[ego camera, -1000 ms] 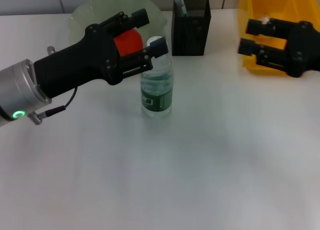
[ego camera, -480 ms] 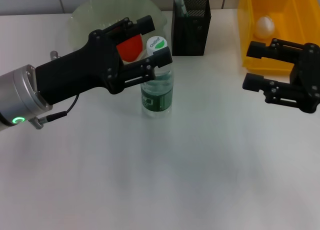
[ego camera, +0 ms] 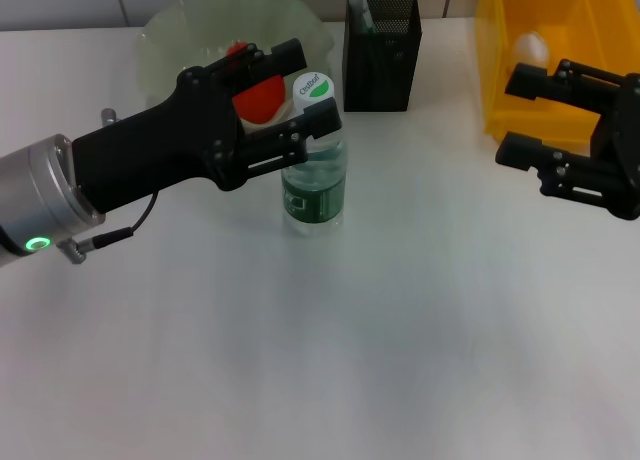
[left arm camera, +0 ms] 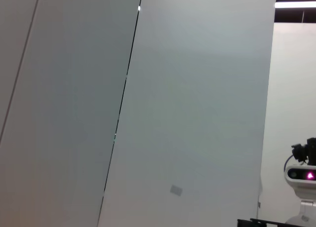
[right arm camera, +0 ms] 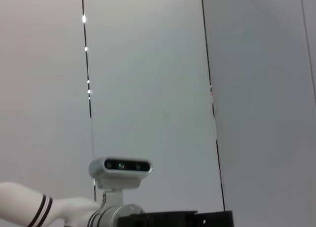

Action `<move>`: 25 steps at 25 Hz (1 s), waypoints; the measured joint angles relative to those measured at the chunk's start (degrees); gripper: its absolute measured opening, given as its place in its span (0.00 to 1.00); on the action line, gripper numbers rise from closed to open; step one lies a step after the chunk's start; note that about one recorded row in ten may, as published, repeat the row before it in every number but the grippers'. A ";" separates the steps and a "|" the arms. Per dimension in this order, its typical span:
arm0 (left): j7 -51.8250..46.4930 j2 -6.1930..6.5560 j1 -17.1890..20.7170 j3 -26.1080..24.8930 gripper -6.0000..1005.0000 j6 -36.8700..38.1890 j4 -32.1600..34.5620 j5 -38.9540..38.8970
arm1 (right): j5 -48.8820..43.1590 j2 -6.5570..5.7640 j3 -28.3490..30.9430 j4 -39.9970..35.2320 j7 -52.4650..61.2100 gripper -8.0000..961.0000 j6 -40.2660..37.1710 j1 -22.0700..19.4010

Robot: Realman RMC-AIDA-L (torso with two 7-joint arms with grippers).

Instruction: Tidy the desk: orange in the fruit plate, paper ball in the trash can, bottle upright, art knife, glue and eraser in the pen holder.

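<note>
Two black grippers are hanging over a smooth white desk (ego camera: 330,360). From the left edge the left gripper (ego camera: 300,90) is reaching in on a matte black arm with a silver cuff, its fingers spread wide and holding nothing, one finger (ego camera: 315,115) lying beside the cap of the bottle (ego camera: 314,185). That clear plastic bottle is standing upright near the middle of the far half of the desk, with a green label and a white cap. Just behind it, partly hidden by the gripper, the orange (ego camera: 262,98) is sitting in the round, translucent pale-green fruit plate (ego camera: 170,30) at the far edge. A black wire-mesh pen holder (ego camera: 382,50) is standing beside it. At the far right corner, the crumpled white paper ball (ego camera: 531,48) is lying in the yellow plastic trash can (ego camera: 500,70). Near the right edge the right gripper (ego camera: 520,115) is hovering open and empty. Both wrist views are showing pale grey wall panels and parts of the robot.
</note>
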 joint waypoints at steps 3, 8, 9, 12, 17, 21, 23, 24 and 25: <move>0.41 -0.07 0.55 0.07 0.80 0.54 -0.34 -0.05 | 1.25 0.09 -0.05 2.21 -2.05 0.72 0.17 0.06; 1.57 -0.24 1.93 0.38 0.80 1.58 -0.59 -0.05 | 1.79 -0.23 -0.01 4.24 -3.68 0.72 -0.23 -0.09; 2.01 -0.25 2.11 0.46 0.80 1.79 -0.62 -0.05 | 1.79 -0.19 0.00 4.25 -3.68 0.72 -0.38 -0.24; 2.92 -0.27 2.40 0.58 0.80 2.82 -0.66 0.15 | 1.79 -0.06 0.01 4.44 -3.67 0.72 -1.22 -0.40; 3.74 -0.15 2.24 0.38 0.80 4.05 -0.65 0.21 | 1.75 -0.14 0.08 5.93 -3.56 0.72 -3.30 -0.18; 3.88 0.19 1.68 0.09 0.80 5.36 -0.33 0.57 | 1.27 -0.28 -0.03 6.06 -3.68 0.72 -2.50 -0.10; 4.19 0.21 1.67 0.07 0.80 5.44 -0.41 1.34 | 1.23 -0.28 -0.05 6.07 -3.89 0.72 -2.48 -0.16; 4.27 0.21 1.65 0.07 0.80 5.45 -0.44 1.64 | 1.21 -0.29 -0.10 6.08 -4.13 0.72 -2.48 -0.21; 4.35 0.21 1.60 0.07 0.80 5.46 -0.45 1.94 | 1.20 -0.30 -0.14 6.08 -4.30 0.72 -2.50 -0.23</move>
